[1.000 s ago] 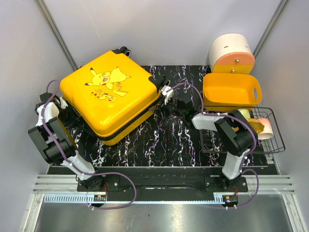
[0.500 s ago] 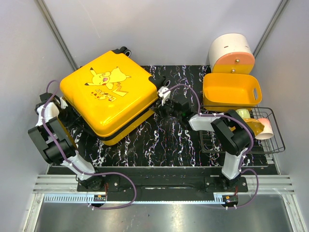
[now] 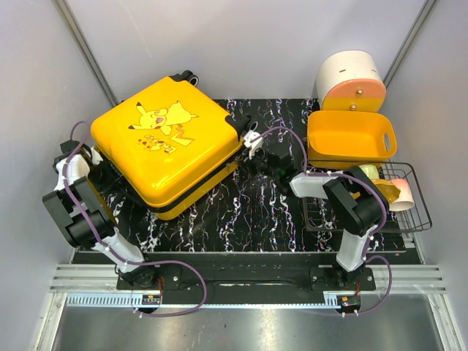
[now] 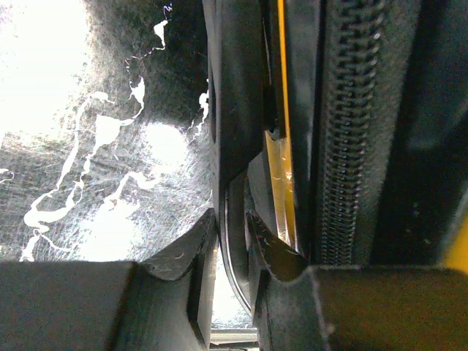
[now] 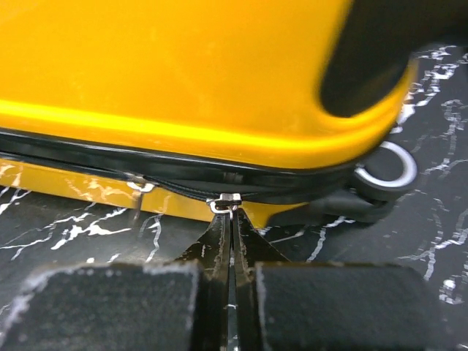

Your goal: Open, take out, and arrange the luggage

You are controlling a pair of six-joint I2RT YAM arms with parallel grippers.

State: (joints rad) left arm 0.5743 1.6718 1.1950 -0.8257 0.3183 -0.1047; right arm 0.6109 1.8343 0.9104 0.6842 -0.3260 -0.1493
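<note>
Luggage (image 3: 167,142) left on table (image 3: 256,212); basket (image 3: 349,157) right, wire rack (image 3: 322,217) before it.

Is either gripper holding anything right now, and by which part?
Right gripper pinches the zipper pull of the luggage. Left gripper seems to clamp a black strip on the luggage's side; which part is unclear.

The luggage (image 3: 168,142) has a smooth, glossy yellow plastic shell; its zip pull (image 5: 225,203) is shiny metal; the tabletop (image 3: 248,212) looks black, marble-veined, slightly glossy.
</note>
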